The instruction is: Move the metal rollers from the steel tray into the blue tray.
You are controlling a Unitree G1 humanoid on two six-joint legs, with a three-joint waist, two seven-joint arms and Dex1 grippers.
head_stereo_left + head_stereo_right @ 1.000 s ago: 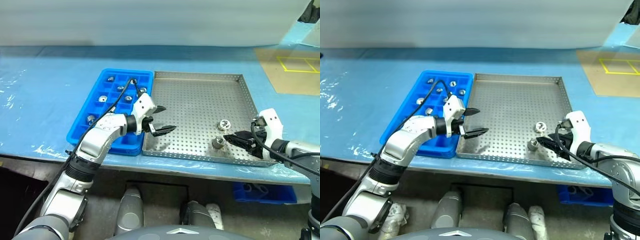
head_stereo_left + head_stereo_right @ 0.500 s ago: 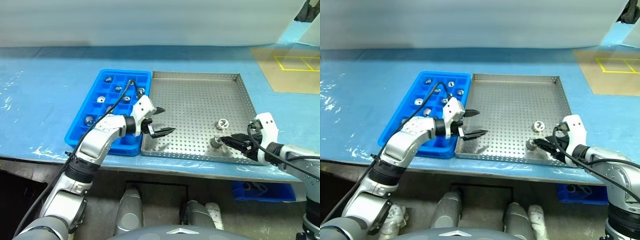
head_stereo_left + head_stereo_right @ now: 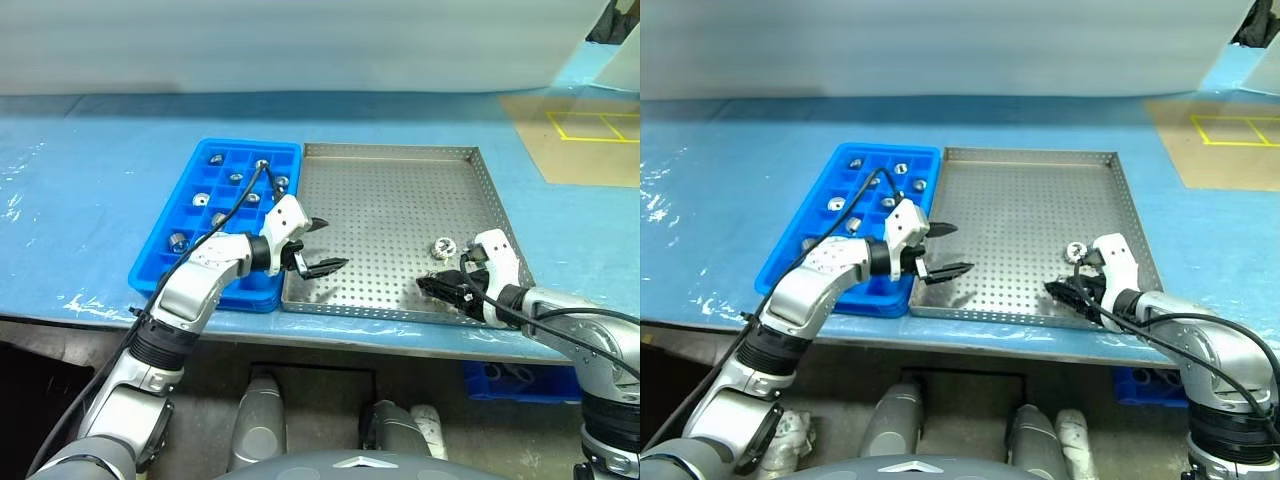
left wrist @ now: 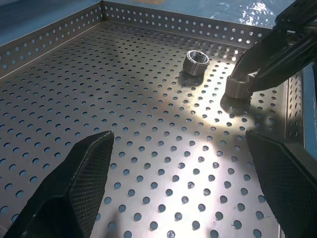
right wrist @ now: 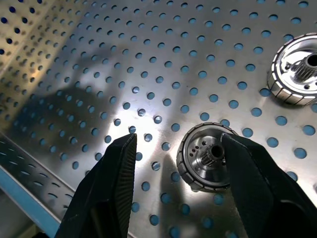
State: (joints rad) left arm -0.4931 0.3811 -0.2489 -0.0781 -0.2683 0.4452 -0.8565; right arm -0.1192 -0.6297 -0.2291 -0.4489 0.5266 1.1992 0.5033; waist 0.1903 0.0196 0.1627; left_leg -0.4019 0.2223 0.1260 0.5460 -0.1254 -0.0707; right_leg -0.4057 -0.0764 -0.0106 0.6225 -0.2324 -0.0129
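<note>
A desk (image 3: 90, 170) covered in glossy blue plastic sheeting carries two trays side by side, touching along one edge: a blue tray (image 3: 186, 262) with a grid of square compartments on the robot's left, and a shallow steel tray (image 3: 390, 200) with a perforated floor and low punched rim on its right. Several metal rollers (image 3: 217, 158) sit one to a compartment in the far and middle rows of the blue tray. Two rollers lie on the steel tray near its right front corner: the far roller (image 3: 443, 246) stands free on the perforated floor, while the near roller (image 5: 209, 156) lies between the fingers of the right gripper (image 3: 433, 287), which reaches in low over the front rim; the fingers stand partly apart on either side of it, one finger (image 5: 250, 181) overlapping its edge, and whether they press on it cannot be told. The left gripper (image 3: 320, 246) hovers over the left front part of the steel tray, just beside the blue tray, its jaws spread wide and holding nothing. Beyond the desk hangs a pale, plain backdrop (image 3: 300, 45). At the far right a brown patch of the desk top bears a rectangle of yellow tape (image 3: 592, 125). Below the desk's front edge, a blue bin (image 3: 515, 383) sits on the floor.
</note>
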